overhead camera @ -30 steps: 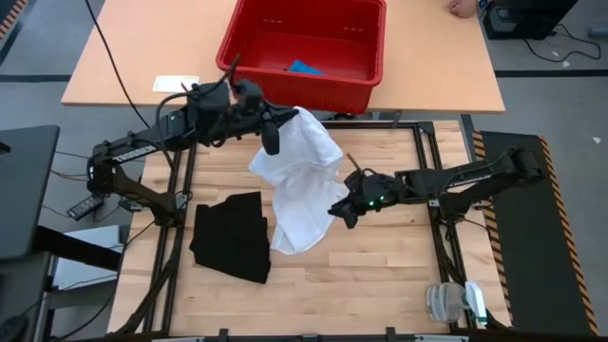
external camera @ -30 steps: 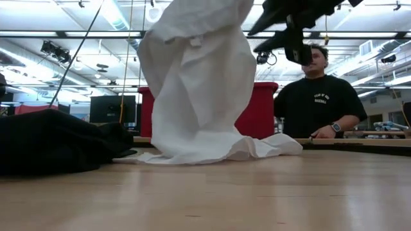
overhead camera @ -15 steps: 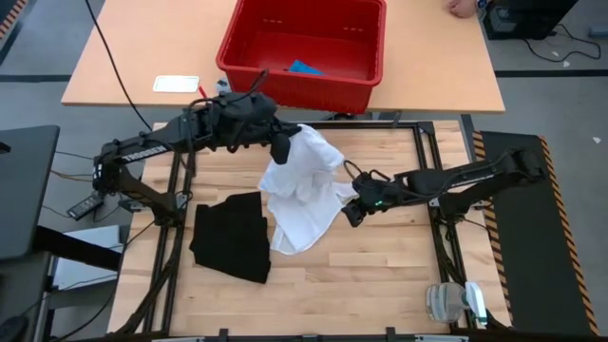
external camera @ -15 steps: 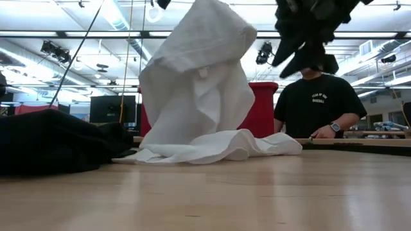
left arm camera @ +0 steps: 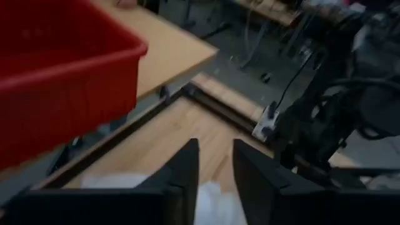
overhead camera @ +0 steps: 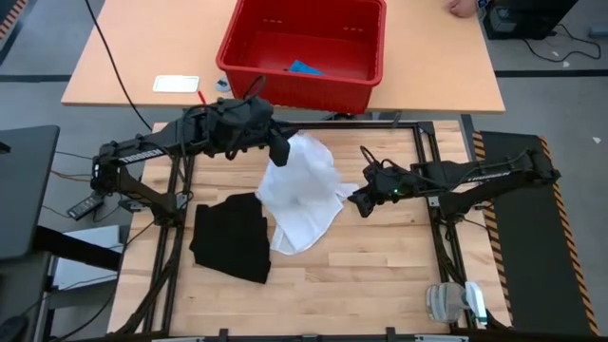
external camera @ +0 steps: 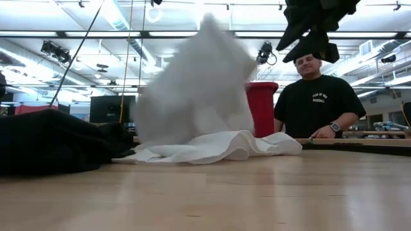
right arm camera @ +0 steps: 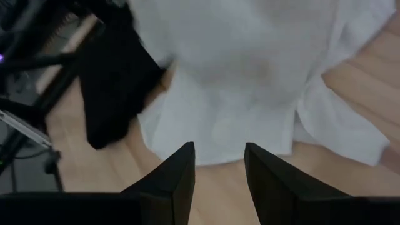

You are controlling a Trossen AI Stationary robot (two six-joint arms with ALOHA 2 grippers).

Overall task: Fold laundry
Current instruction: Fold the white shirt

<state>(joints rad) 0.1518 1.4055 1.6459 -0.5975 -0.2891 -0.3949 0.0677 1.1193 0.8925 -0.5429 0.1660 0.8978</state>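
The white T-shirt lies bunched in the middle of the table. Its raised part is blurred in the low view, and its lower folds rest on the wood. My left gripper is just above the shirt's far edge, open, with the shirt showing below it. My right gripper is open and empty just past the shirt's right edge, looking down on the shirt. The black garment lies flat to the shirt's left. A blue piece lies in the red basket.
The red basket stands on the far table beyond the work table. A white card lies to its left. A person stands behind the far table, with a hand on it. Bare wood shows along the near edge.
The shirt's raised part has sunk from high above the table and bunched onto its lower folds, which stayed where they were. My left gripper has gone down and a little toward the near edge. My right gripper has drawn away from the shirt toward the table's right edge.
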